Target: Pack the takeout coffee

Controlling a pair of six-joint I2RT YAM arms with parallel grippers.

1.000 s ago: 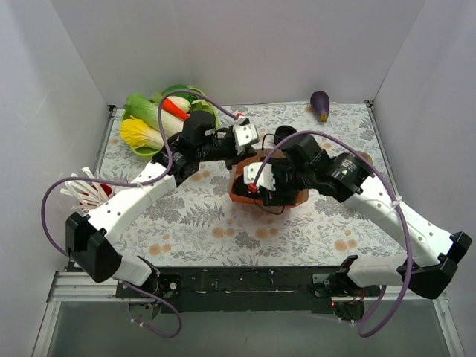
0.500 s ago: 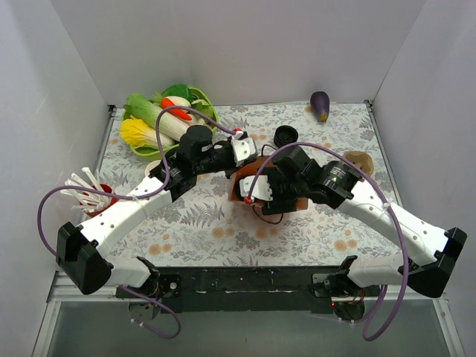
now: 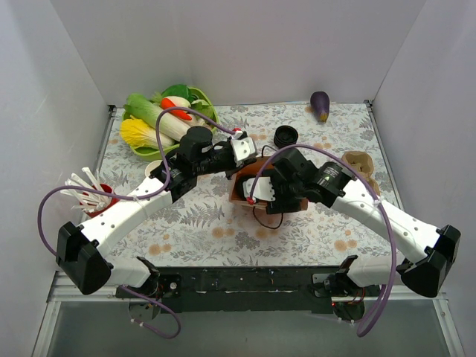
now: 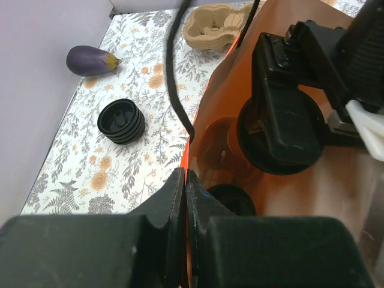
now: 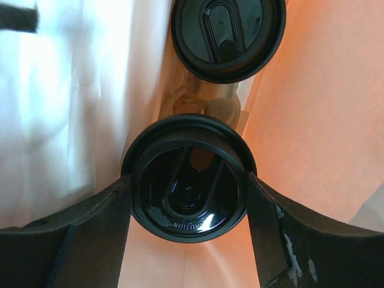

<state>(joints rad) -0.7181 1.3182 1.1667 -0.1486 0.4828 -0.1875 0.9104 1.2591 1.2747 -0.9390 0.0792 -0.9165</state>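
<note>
My left gripper (image 4: 186, 180) is shut on the back rim of the orange paper bag (image 4: 228, 108), holding it open at the table's middle (image 3: 239, 192). My right gripper (image 5: 189, 198) reaches down into the bag and is shut on a takeout coffee cup, of which only the black lid (image 5: 189, 186) shows between the fingers. A second lidded cup (image 5: 228, 33) stands deeper in the bag, and its lid also shows in the left wrist view (image 4: 231, 198). From above, the right gripper (image 3: 268, 190) is plainly visible over the bag, with only its fingers down inside.
A stack of black lids (image 3: 285, 136) lies behind the bag. A purple eggplant (image 3: 320, 105) is at the far right, and a pulp cup carrier (image 3: 360, 165) is right of the bag. Vegetables (image 3: 160, 119) lie far left. White cutlery (image 3: 85, 190) stands at the left edge.
My right gripper has moved left and lower into the bag with the cup. My left arm shifted slightly nearer with the bag rim, then held still.
</note>
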